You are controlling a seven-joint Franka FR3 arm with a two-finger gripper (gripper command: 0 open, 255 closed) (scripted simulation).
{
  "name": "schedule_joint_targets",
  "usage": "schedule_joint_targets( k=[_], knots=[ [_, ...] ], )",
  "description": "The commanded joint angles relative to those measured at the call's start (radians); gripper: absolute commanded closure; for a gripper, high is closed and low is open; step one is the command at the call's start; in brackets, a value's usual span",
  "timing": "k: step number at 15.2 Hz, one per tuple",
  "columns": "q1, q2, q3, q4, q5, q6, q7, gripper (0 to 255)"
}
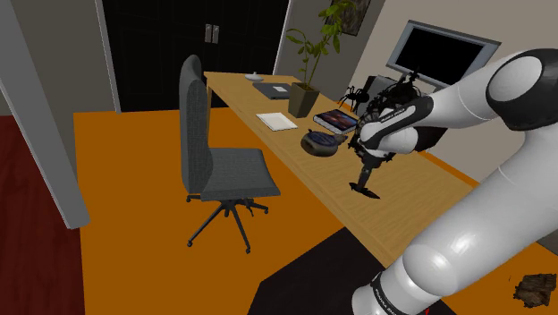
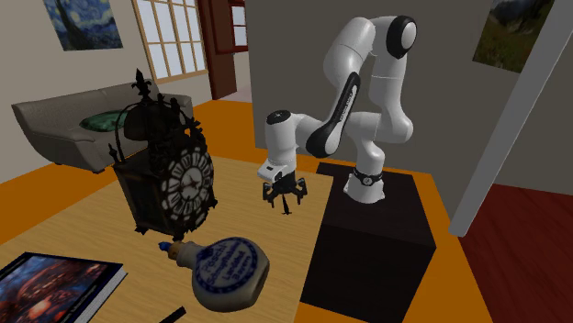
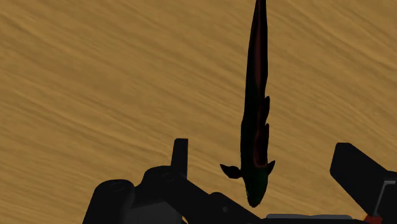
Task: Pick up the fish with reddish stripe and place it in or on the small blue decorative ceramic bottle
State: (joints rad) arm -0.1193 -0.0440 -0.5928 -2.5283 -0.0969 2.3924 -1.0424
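Note:
A slim dark fish with a reddish stripe [image 3: 257, 108] lies flat on the wooden desk [image 1: 308, 179]. My gripper [image 3: 262, 147] hovers just above it, open, with the fish's head end between the fingers [image 3: 181, 153] and neither finger touching it. From the shoulder view the gripper [image 1: 365, 184] points down at the desk's near half, and it hangs low over the desk [image 2: 285, 197] in the second exterior view. The small blue and white bottle [image 2: 230, 266] lies on its side; in the shoulder view this bottle [image 1: 320, 141] is just beyond the gripper.
An ornate black clock [image 2: 170, 179] stands by the bottle, next to a book [image 2: 50, 280]. Farther along the desk are a potted plant [image 1: 308, 89] and a white paper [image 1: 277, 121], with a monitor [image 1: 443, 54] by the wall behind it. A grey office chair [image 1: 210, 152] stands by the desk's edge.

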Motion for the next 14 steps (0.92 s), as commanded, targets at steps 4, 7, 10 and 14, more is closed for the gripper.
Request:
schedule_joint_targets(
  k=[4,7,10,14],
  knots=[
    [0.001,0.019,-0.001,-0.004,0.013,0.021,-0.009,0],
    [0.001,0.019,-0.001,-0.004,0.013,0.021,-0.009,0],
    [0.001,0.019,-0.001,-0.004,0.013,0.021,-0.009,255],
    [0.001,0.019,-0.001,-0.004,0.013,0.021,-0.009,255]
  ],
)
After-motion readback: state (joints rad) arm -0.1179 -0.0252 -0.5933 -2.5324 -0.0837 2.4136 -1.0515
